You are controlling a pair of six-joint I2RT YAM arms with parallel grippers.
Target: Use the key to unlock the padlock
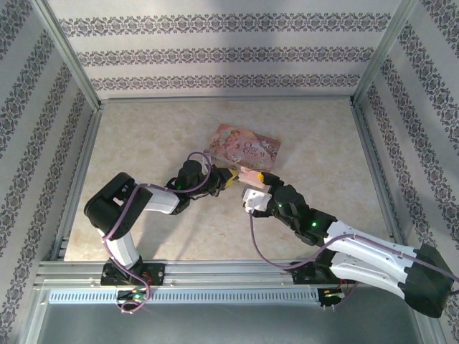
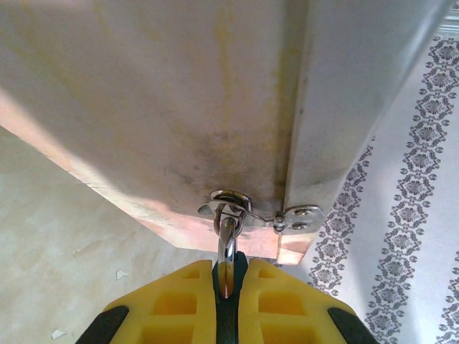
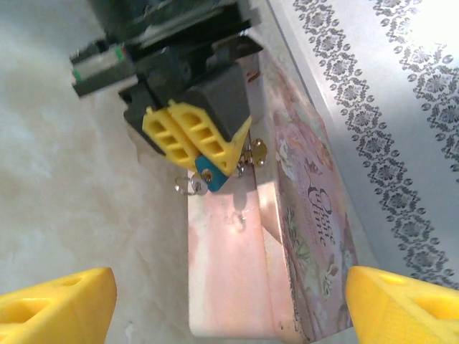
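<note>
The padlock (image 3: 209, 176) is a small teal-blue block pinched between the yellow fingers of my left gripper (image 1: 230, 177). A small silver key with a ring (image 3: 187, 185) sticks out of its lower end. In the left wrist view my left gripper (image 2: 228, 269) is shut on the padlock, whose silver shackle (image 2: 227, 244) runs through the metal hasp (image 2: 244, 206) on the pink tin (image 2: 179, 107). My right gripper (image 3: 229, 304) stands wide open just short of the key, nothing between its fingers (image 3: 57, 301). It faces the left gripper from the right (image 1: 254, 182).
The pink illustrated tin (image 1: 244, 147) lies mid-table, its lid shut. Patterned walls on metal frames close in the table on three sides (image 1: 229, 50). Bare tabletop (image 1: 150, 136) lies left of the tin.
</note>
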